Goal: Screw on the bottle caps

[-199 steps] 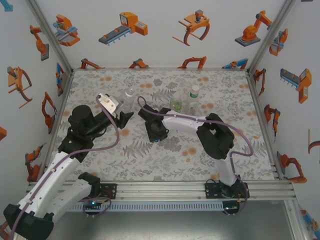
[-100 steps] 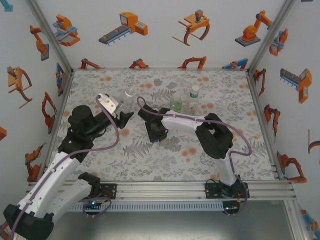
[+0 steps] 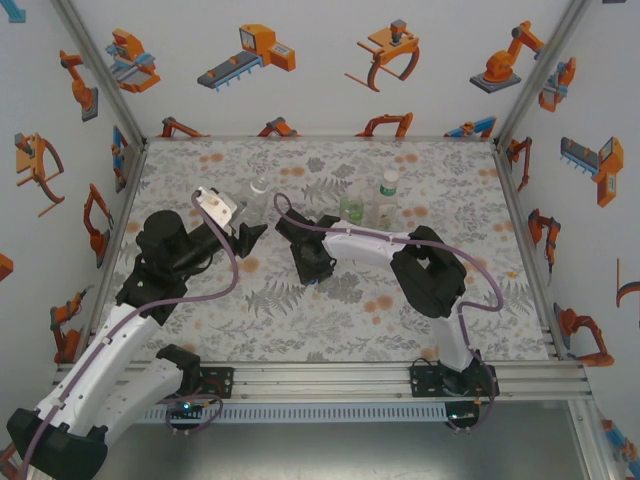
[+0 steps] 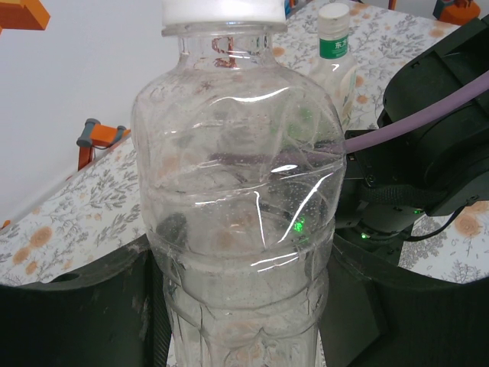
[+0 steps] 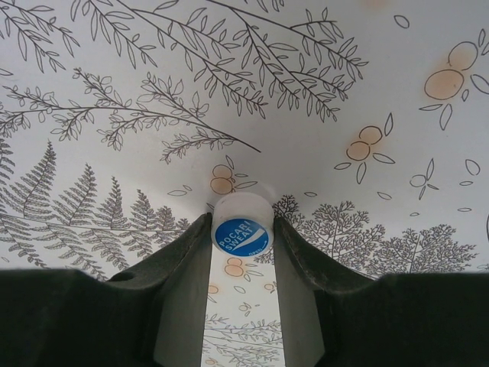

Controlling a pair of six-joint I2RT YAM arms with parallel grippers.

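On the table, the blue cap has just been pinched by the right gripper, so lifting seems due; a bottle is clasped by the left gripper.

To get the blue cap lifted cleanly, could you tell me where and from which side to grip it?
Grip its round side wall on opposite sides, coming from above: the blue cap lies flat on the table, printed top up, as the right gripper holds it.
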